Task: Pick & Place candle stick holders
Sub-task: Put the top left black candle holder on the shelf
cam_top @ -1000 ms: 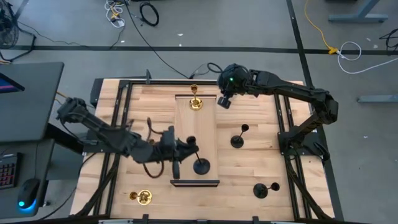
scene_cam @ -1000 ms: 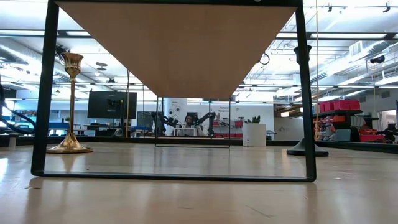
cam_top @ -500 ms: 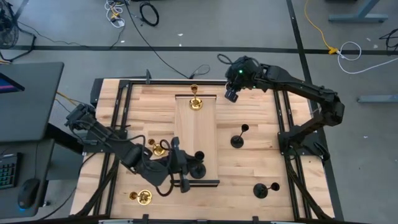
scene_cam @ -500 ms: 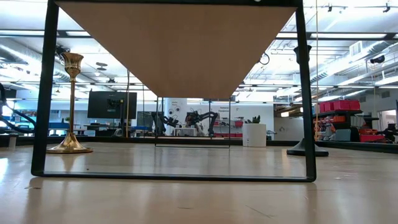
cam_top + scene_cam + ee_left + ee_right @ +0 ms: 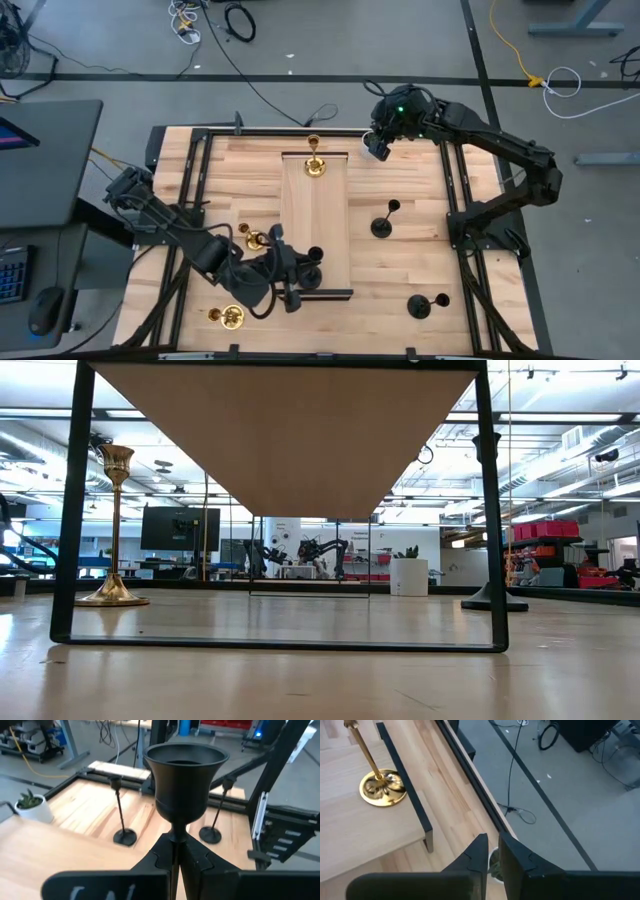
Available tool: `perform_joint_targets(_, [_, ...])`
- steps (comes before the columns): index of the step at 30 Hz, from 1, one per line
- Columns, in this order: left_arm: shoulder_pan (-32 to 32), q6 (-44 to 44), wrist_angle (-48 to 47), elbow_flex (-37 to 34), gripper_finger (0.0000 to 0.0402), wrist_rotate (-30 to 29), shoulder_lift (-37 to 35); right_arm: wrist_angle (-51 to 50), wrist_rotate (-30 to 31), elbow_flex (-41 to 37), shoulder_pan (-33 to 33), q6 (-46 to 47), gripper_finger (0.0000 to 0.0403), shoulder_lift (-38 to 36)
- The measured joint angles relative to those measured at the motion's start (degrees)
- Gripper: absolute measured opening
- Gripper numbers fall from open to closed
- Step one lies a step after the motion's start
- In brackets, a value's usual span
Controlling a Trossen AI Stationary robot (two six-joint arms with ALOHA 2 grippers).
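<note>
Black candle stick holder clamped by stem in left gripper, over near end of raised wooden shelf. Right gripper nearly closed, empty, above worktop far edge beside gold holder.

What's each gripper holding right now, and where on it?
Left gripper: black candle stick holder, pinched on the thin stem just under its cup. Right gripper: nothing held.
</note>
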Motion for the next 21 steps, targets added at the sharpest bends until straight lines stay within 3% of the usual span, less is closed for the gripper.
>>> perform_joint_targets(21, [1.0, -0.3, 2.9, 0.0, 0.0015, 0.0, 1.8, 0.3, 0.1, 0.0, 0.0, -1.1, 0.0048, 0.0])
